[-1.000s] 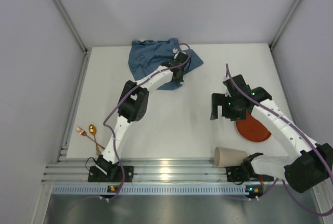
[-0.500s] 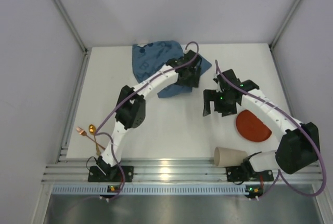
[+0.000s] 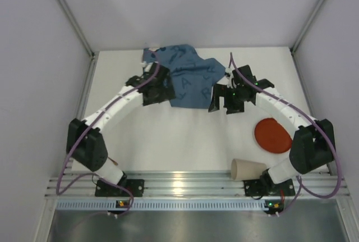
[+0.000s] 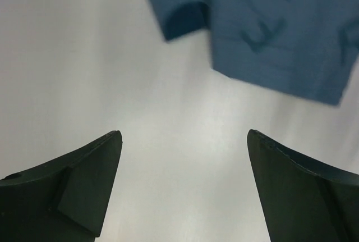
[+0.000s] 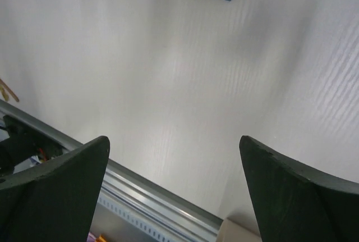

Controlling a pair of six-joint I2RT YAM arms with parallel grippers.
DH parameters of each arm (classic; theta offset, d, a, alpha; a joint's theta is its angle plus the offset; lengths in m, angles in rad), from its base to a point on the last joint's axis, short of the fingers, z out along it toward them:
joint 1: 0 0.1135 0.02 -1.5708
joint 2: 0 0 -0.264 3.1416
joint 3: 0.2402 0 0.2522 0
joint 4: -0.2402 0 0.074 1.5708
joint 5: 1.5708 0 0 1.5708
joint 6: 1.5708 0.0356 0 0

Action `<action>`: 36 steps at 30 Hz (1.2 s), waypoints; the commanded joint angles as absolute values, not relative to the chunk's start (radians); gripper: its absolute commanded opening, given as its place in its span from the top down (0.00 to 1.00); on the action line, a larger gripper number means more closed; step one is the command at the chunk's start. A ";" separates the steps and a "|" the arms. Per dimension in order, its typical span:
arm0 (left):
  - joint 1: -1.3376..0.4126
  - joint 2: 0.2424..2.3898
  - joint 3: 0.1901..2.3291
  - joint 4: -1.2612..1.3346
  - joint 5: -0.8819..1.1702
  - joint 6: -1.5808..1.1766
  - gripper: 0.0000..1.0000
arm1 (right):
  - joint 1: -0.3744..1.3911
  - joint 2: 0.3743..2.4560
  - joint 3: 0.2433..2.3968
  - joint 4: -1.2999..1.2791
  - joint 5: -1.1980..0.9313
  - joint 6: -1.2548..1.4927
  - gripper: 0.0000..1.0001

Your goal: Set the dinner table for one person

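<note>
The dinner table [image 3: 185, 135] is a wide white tabletop. A blue cloth mat [image 3: 188, 79] printed with letters lies rumpled at its back middle, and its edge also shows at the top of the left wrist view [image 4: 269, 28]. My left gripper [image 3: 150, 82] hovers at the mat's left edge, open and empty [image 4: 182, 133] over bare white surface. My right gripper [image 3: 224, 99] is at the mat's right corner, open with nothing between its fingers [image 5: 173, 138]. A red plate [image 3: 273, 135] lies flat at the right. A tan cup [image 3: 248, 168] lies on its side near the front rail.
The left arm's elbow [image 3: 87, 144] covers the front left of the table. A metal rail [image 3: 179, 186] runs along the near edge, also seen in the right wrist view [image 5: 151, 191]. Grey walls close in the left, right and back.
My left gripper opened, let go of the blue mat and swung to its left edge. The mat now lies spread wider. My right gripper moved back and left to the mat's right corner.
</note>
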State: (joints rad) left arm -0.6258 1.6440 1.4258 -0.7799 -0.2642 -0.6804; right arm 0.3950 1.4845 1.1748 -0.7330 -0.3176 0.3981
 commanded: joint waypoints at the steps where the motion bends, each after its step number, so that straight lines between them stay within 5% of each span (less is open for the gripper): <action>1: -0.422 1.513 1.267 -0.617 -0.209 -0.684 0.02 | 0.364 1.532 1.204 -0.536 -0.399 0.485 0.00; 9: -0.333 1.716 1.270 -0.543 -0.177 -0.647 0.05 | 0.336 1.566 1.275 -0.574 -0.408 0.519 0.00; 19: -0.253 1.937 1.316 -0.391 -0.052 -0.672 0.13 | 0.293 1.396 1.083 -0.633 -0.350 0.520 0.00; 26: -0.245 2.039 1.353 -0.359 0.063 -0.677 0.54 | 0.284 1.382 1.028 -0.635 -0.330 0.525 0.00; 30: -0.245 2.051 1.376 -0.370 0.078 -0.664 1.00 | 0.284 1.423 1.020 -0.583 -0.374 0.548 0.00; 36: -0.245 1.993 1.384 -0.431 0.098 -0.626 1.00 | 0.269 1.569 1.015 -0.321 -0.500 0.646 0.00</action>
State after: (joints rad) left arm -0.2436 2.0136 1.3727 -0.3683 0.0647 -0.6544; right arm 0.2955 1.5143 1.0206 -0.4904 -0.4202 0.5793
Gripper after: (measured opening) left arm 0.014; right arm 0.997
